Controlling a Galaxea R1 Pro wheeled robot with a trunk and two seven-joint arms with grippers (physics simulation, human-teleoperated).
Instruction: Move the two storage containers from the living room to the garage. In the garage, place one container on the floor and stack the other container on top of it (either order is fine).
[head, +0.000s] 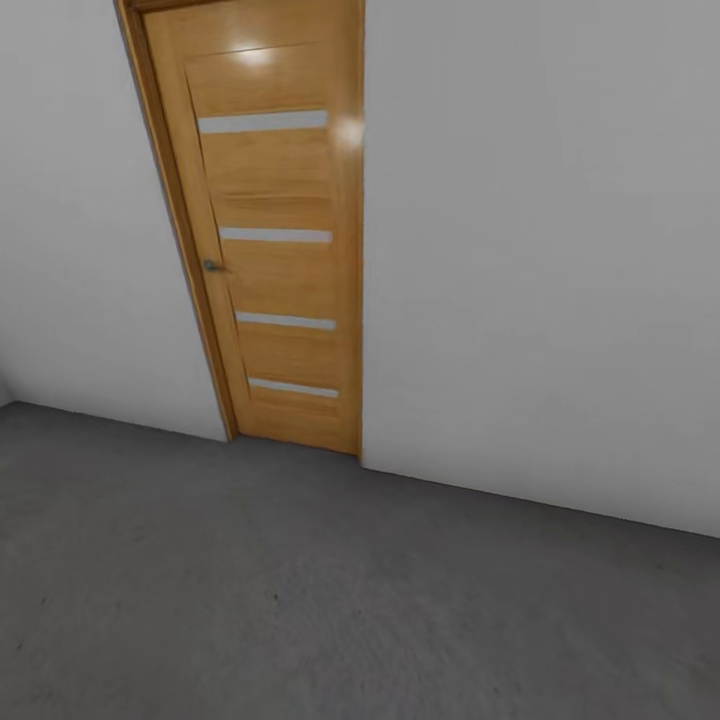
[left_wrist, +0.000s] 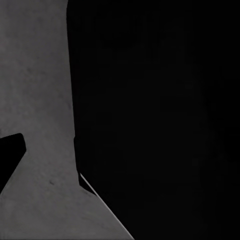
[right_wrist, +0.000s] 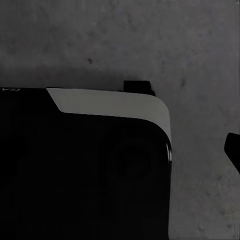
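Garage floor (head: 300, 600), mottled dark-grey concrete, spreads across the near ground; a wooden door (head: 275, 260) with pale strips stands shut in the white wall (head: 540, 250) at the far left. Both wrist views look down on concrete beside dark robot body (right_wrist: 75, 175); neither pincer's state can be told.

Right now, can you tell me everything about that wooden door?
The door looks like shiny honey-coloured wood, with light glaring near its top. Four thin pale stripes run across it, one above another, like frosted glass. A small grey handle sits on its left edge. A matching wooden frame surrounds it. It is set in the plain white wall and seems shut. Its bottom reaches the rough dark-grey concrete floor. It looks tilted, probably because the camera is angled. Nothing else touches it.
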